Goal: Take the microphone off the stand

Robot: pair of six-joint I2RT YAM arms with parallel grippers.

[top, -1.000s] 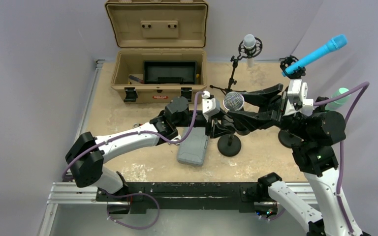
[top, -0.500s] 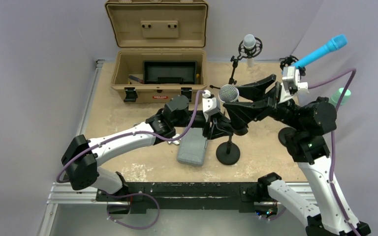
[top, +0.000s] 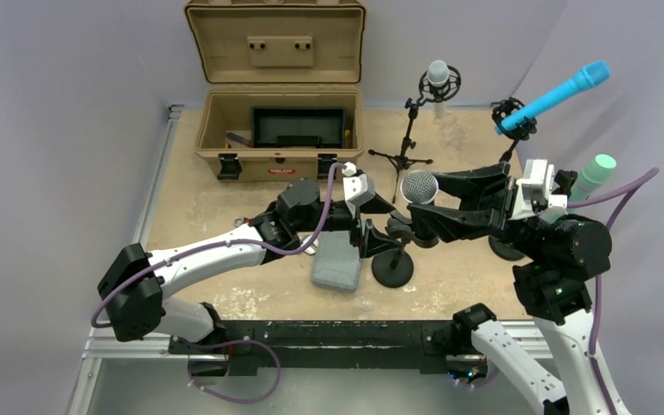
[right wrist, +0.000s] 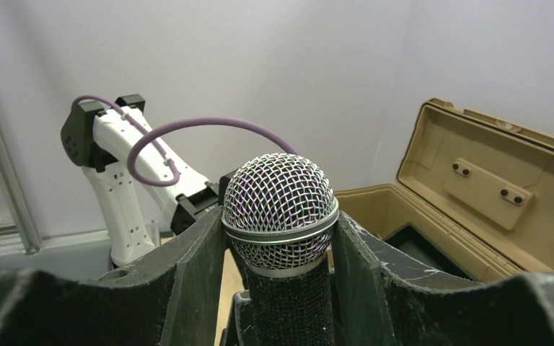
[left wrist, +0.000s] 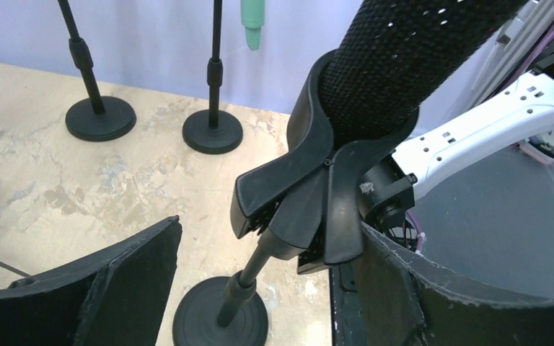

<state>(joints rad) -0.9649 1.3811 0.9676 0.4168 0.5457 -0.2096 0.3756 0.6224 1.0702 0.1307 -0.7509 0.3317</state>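
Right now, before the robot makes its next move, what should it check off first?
1. Right end effector gripping the mic: ok, fingers press both sides of the mesh head.
2. Mic out of the clip: not ok, its body sits in the clip.
3. Left end effector holding the stand: not ok, it is open, straddling the clip.
4. Base flat on the table: cannot tell.
5. Neighbours out of the way: ok, the blue mic stands apart.

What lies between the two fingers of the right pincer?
The black microphone with the silver mesh head lies there, its head flanked closely by both fingers of the right pincer. The right wrist view shows this plainly.
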